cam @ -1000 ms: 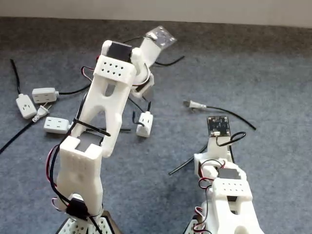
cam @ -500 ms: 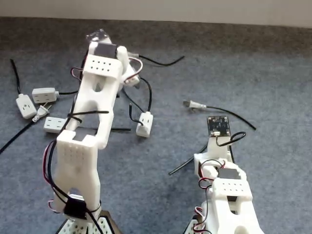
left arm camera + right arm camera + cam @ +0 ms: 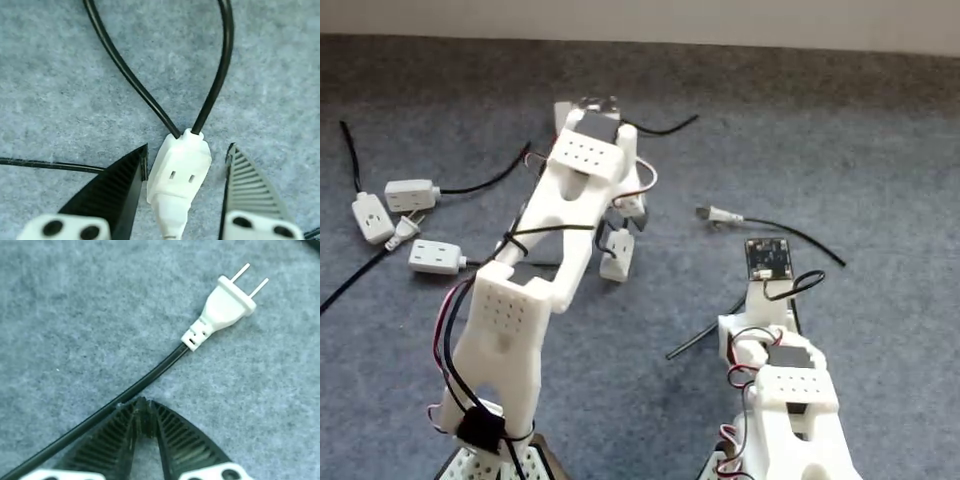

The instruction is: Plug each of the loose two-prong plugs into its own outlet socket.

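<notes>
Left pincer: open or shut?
Open. The left pincer has its fingers wide apart, one on each side of the white outlet socket.

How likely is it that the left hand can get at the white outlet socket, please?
Likely yes: the left hand is open with the outlet socket between its fingers, and nothing lies over it.

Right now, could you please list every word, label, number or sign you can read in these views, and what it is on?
None can be read. The outlet socket and the plug show no print; any marks on the circuit board are too small to read.
</notes>
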Tool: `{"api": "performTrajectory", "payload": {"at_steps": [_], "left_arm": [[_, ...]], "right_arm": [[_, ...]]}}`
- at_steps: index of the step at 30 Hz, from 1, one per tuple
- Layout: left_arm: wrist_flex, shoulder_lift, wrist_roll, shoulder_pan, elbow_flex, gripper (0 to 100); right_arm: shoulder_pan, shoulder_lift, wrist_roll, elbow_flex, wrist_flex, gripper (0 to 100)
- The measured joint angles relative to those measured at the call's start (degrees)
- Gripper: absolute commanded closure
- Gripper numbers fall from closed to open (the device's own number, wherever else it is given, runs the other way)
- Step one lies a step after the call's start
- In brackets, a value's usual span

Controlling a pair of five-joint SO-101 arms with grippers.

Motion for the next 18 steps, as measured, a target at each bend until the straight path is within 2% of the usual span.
{"api": "performTrajectory", "payload": {"at_steps": [13, 15, 18], "left_arm": [[-1.32, 9.41, -2.73, 0.00, -1.32, 76], [-1.32, 9.41, -2.73, 0.00, -1.32, 82], [-1.76, 9.41, -3.52, 1.49, -2.11, 96]], "right_arm": [[0.00, 0.00, 0.00, 0.00, 0.00, 99.1], [0.00, 0.00, 0.00, 0.00, 0.00, 99.1], [0.00, 0.00, 0.00, 0.00, 0.00, 99.1]]}}
